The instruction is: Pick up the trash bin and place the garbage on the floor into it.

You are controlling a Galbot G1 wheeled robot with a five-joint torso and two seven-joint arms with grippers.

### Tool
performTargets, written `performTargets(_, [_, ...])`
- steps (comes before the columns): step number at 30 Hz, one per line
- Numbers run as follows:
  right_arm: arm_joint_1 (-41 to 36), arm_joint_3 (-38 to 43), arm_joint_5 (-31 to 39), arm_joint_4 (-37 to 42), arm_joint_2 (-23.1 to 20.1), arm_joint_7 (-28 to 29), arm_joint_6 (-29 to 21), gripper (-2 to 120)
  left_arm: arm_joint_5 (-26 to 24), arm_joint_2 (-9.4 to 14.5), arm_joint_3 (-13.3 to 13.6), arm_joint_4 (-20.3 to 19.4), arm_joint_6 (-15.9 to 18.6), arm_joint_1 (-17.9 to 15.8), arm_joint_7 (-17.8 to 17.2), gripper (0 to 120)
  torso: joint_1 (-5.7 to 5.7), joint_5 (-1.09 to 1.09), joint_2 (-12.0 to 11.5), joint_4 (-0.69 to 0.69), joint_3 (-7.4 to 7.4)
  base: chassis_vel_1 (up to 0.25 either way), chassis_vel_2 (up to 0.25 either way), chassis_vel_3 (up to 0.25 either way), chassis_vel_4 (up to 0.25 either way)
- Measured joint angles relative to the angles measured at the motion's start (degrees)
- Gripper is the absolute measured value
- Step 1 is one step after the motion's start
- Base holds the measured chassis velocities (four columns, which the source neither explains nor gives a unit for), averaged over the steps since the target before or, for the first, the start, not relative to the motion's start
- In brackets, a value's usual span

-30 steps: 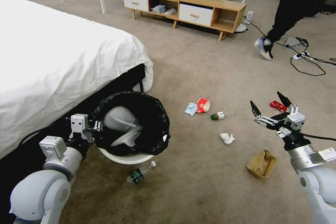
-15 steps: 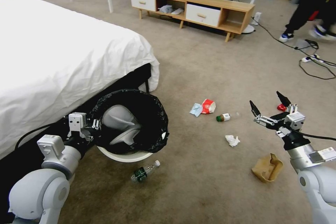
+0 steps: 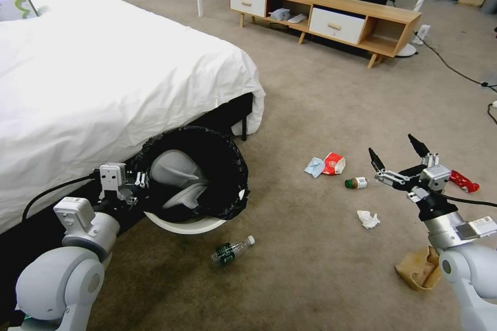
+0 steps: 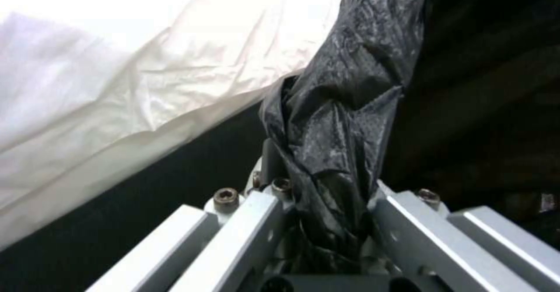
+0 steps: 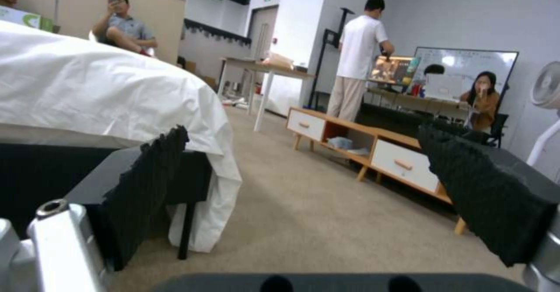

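The trash bin [image 3: 182, 225], white with a black bag over its rim, is tipped with its mouth facing up toward me beside the bed. My left gripper [image 3: 139, 184] is shut on its rim; in the left wrist view the black bag [image 4: 344, 108] is pinched between the jaws. On the carpet lies the garbage: a light blue mask [image 3: 314, 166], a red-white packet [image 3: 334, 163], a green-capped bottle [image 3: 356, 182], a white tissue [image 3: 368, 219], a brown paper bag [image 3: 418, 269] and a red wrapper [image 3: 463, 182]. My right gripper [image 3: 391, 145] hangs open above the floor just right of the small bottle.
A clear plastic bottle [image 3: 232, 251] lies in front of the bin. The white-covered bed [image 3: 103, 88] fills the left side. A low wooden cabinet [image 3: 331, 20] stands at the back, with a cable [image 3: 455, 67] on the carpet to its right.
The whole picture has shifted right, so the camera has turned left. Both arms keep their poses and the bin stays held. The walking person has left the view.
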Motion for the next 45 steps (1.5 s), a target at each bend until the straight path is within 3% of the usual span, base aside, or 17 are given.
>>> performTargets(29, [1.4,-1.7,0.0,-0.8,-1.7,1.2,-0.9,100,-1.2,-0.5,0.2,-1.1,0.4,-0.5,0.3,2,0.0,0.0,0.0,0.07,0.0,0.014,0.011,0.015,0.012])
performTargets(34, [1.9,-2.4,-0.1,-1.2,-2.0,1.4,-1.0,100,-1.3,-0.5,0.1,-1.3,0.3,-0.5,0.2,2,0.0,0.0,0.0,0.01,0.0,0.0,0.0,0.0,0.0])
performTargets(45, [5.2,-7.8,0.0,-3.6,-6.5,2.9,-2.9,100,-1.4,-1.4,-0.2,-1.6,-0.6,-0.9,-0.2,2,0.0,0.0,0.0,0.03,0.0,0.0,0.0,0.0,0.0])
